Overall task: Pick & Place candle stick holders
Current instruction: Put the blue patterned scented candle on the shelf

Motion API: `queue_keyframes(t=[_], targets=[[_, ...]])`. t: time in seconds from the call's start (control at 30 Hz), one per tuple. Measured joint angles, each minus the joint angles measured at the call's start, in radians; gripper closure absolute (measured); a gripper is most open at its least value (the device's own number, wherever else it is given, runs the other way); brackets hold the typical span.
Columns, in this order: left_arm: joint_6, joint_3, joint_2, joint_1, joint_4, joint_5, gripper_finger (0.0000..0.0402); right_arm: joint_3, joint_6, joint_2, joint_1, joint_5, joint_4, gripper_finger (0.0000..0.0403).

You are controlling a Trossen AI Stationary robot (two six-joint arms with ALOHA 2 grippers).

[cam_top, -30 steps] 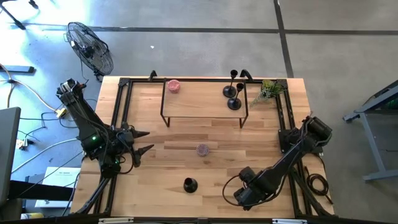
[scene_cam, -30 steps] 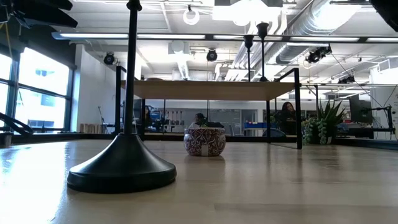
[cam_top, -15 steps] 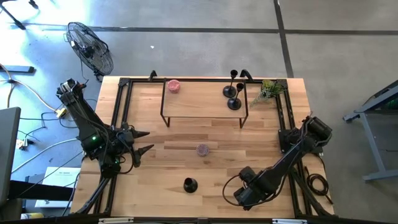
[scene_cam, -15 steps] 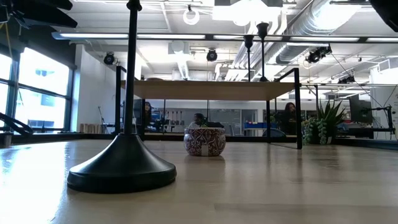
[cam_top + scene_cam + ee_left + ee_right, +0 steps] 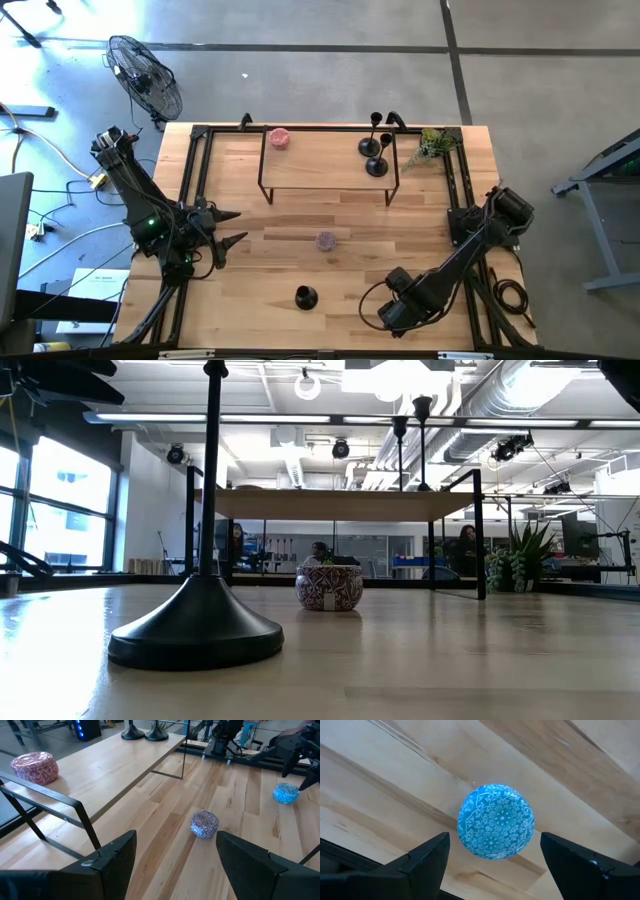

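Two black candle stick holders (image 5: 372, 156) stand by their round bases on the raised wooden shelf (image 5: 320, 160) at the far side; their bases (image 5: 145, 733) also show in the left wrist view. A third holder (image 5: 305, 297) stands upright on its domed base (image 5: 195, 633) near the table's front edge. My left gripper (image 5: 228, 228) hovers open at the table's left side, pointing toward the middle. My right gripper (image 5: 397, 310) points straight down at the near right, open, above a blue patterned tin (image 5: 496, 828); its fingers stand on either side of the tin without touching it.
A purple patterned tin (image 5: 326, 241) sits mid-table, and a pink tin (image 5: 279, 138) sits on the shelf's left end. A potted plant (image 5: 432, 146) stands at the far right corner. Black frame rails (image 5: 195, 180) run along the table's sides.
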Motion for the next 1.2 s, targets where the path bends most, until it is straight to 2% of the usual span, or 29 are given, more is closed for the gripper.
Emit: queue_keyframes(t=[0.5, 0.67, 0.87, 1.03, 1.2], targets=[[0.0, 0.0, 0.0, 0.0, 0.003, 0.026, 0.0133, -0.005, -0.028, 0.0, 0.0, 0.011, 0.018, 0.0096], [0.0, 0.0, 0.0, 0.0, 0.004, 0.026, 0.0133, -0.108, -0.028, -0.001, 0.0, -0.056, 0.144, 0.0096], [0.0, 0.0, 0.0, 0.0, 0.005, 0.026, 0.0133, -0.229, -0.028, -0.008, 0.0, -0.059, 0.331, 0.0095], [0.0, 0.0, 0.0, 0.0, 0.005, 0.026, 0.0133, -0.277, -0.022, -0.008, 0.0, -0.055, 0.423, 0.0094], [0.0, 0.0, 0.0, 0.0, 0.006, 0.026, 0.0133, -0.285, -0.024, -0.006, 0.001, -0.036, 0.442, 0.0094]])
